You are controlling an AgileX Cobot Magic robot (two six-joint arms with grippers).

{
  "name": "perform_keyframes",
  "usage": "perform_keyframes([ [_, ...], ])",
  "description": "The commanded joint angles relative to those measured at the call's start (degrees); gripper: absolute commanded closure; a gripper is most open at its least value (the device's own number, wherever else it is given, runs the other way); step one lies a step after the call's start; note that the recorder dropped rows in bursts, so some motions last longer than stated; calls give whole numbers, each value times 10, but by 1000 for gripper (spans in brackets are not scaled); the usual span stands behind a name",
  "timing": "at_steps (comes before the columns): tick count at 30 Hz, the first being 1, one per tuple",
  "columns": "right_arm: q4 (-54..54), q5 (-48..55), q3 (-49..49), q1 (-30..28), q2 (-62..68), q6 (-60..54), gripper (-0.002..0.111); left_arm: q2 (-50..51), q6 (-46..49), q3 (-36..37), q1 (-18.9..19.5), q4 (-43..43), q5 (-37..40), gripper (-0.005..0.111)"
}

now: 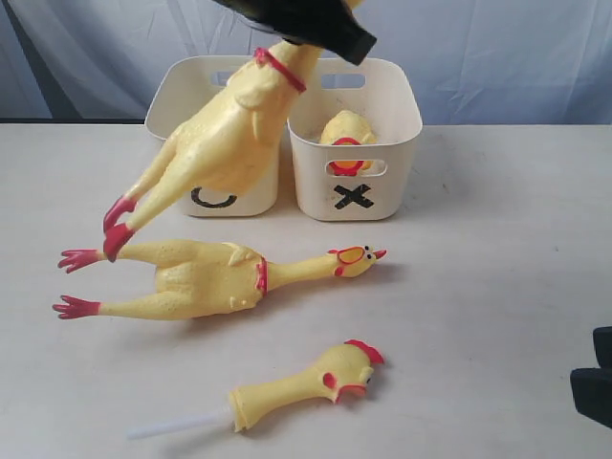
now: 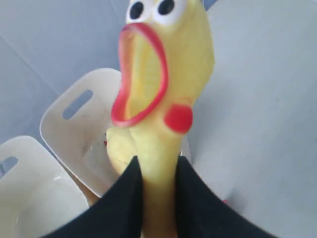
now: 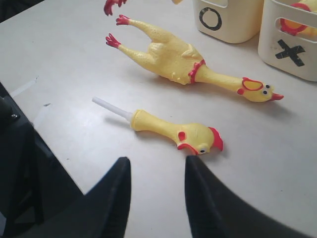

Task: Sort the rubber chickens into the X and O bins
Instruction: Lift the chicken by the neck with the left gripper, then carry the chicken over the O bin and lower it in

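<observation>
My left gripper [image 1: 320, 38] is shut on the neck of a long whole chicken [image 1: 215, 134], which hangs tilted in front of the O bin [image 1: 191, 96] with its red feet down left; its open beak fills the left wrist view [image 2: 148, 74], the gripper [image 2: 157, 168] clamped below it. The round headless body [image 1: 346, 134] lies inside the X bin [image 1: 397, 124]. A second whole chicken [image 1: 206, 277] lies flat on the table. The head-and-neck on its white stick [image 1: 306, 381] lies nearer the front. My right gripper [image 3: 156, 166] is open well away from that head [image 3: 198, 139].
The two cream bins stand side by side at the back of the white table [image 1: 497, 249]. A pale blue cloth backdrop [image 1: 497, 57] hangs behind them. Part of the right arm [image 1: 595, 378] shows at the table's right edge.
</observation>
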Motion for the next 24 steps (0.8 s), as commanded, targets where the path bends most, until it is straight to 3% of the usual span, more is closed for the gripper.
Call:
perform_keyframes([
  [1, -1, -4, 3, 1, -4, -1, 73, -16, 2, -4, -2, 8, -55, 107],
  [16, -1, -4, 3, 1, -4, -1, 73, -34, 1, -4, 2, 68, -90, 107],
  [20, -1, -4, 3, 1, -4, -1, 73, -66, -1, -4, 29, 70, -122, 107],
  [24, -1, -4, 3, 1, -4, -1, 73, -102, -5, -4, 86, 26, -199, 107],
])
